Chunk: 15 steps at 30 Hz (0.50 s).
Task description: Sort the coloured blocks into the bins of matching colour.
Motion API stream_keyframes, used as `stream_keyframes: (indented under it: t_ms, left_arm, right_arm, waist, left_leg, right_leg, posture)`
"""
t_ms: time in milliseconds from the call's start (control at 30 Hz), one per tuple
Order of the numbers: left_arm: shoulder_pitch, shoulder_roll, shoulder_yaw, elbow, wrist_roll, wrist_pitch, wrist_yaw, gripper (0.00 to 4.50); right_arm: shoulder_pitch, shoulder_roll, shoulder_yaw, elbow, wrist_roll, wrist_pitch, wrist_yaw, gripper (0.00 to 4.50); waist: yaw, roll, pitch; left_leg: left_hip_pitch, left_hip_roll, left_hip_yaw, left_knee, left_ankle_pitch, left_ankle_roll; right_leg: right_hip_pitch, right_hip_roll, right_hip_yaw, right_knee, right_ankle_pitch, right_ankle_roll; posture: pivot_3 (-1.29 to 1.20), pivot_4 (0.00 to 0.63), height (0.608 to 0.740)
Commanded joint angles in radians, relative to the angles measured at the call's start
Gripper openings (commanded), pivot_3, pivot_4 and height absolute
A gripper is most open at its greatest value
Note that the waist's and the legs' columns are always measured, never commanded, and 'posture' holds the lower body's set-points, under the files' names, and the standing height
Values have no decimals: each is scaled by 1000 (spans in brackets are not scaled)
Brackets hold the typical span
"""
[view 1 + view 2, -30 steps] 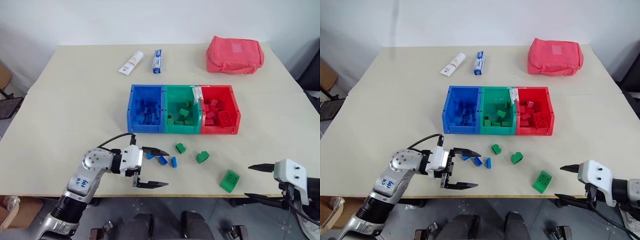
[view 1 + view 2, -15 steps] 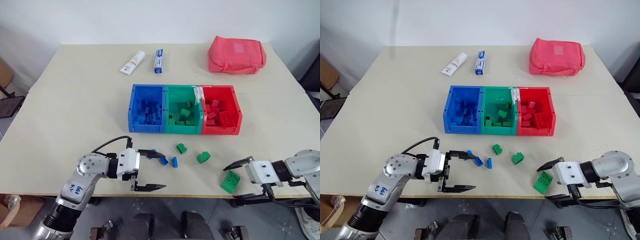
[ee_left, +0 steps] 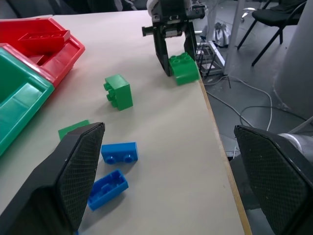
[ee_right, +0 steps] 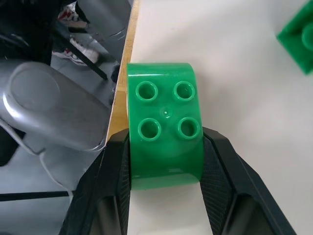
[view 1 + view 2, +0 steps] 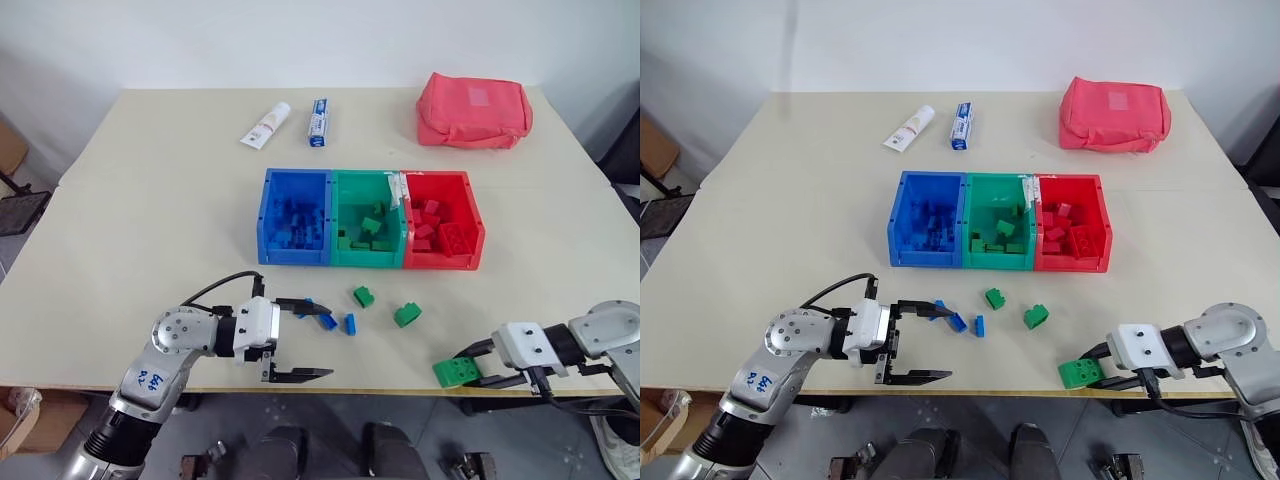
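The right claw [image 5: 478, 368], spread apart a moment ago, has now clamped on the big green block [image 5: 456, 371] at the table's near edge, well short of the green bin [image 5: 367, 258], so lifting comes next.

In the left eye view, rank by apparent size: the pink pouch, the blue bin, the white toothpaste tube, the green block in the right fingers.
1. Pink pouch
2. Blue bin, slightly smaller
3. White toothpaste tube
4. Green block, though nearest the camera
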Motion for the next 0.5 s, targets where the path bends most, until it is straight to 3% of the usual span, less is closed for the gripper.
stream_keyframes:
  t_ms: [33,100,200,333,500]
  left_arm:
    - [-12,-15,35,13,-8,-11,33,4500]
    - [-9,-25,85,36,-27,4,79,4500]
    - [8,-51,204,48,-98,58,177,4500]
    - [37,-26,263,44,-107,70,183,4500]
    - [73,3,320,38,-113,72,185,4500]
  right_arm:
    - [35,-27,-128,-140,143,182,-57,1496]
    - [7,4,-175,-249,266,334,-153,1496]
    - [-251,132,-157,-331,423,621,-449,1496]
    - [-512,269,-67,-253,355,759,-633,1496]
    - [-712,392,45,-66,203,783,-730,1496]
  waist:
    - [-1,0,0]
    - [-5,0,0]
    - [-33,-1,1]
    - [-27,-1,0]
    - [-17,-1,0]
  left_leg:
    - [0,0,0,0,0,0]
    - [0,1,0,-1,0,0]
    - [1,4,2,0,-1,-2]
    - [0,6,1,-1,-1,-5]
    - [-3,2,-2,-1,-2,-2]
  right_leg:
    - [0,0,0,0,0,0]
    - [-1,0,0,0,0,0]
    - [-2,2,1,0,1,-2]
    - [-3,4,-2,1,2,-4]
    - [-5,0,-2,2,2,-4]
  posture:
    - [0,150,740]
    - [0,150,740]
    - [0,150,740]
    - [0,150,740]
    - [0,150,740]
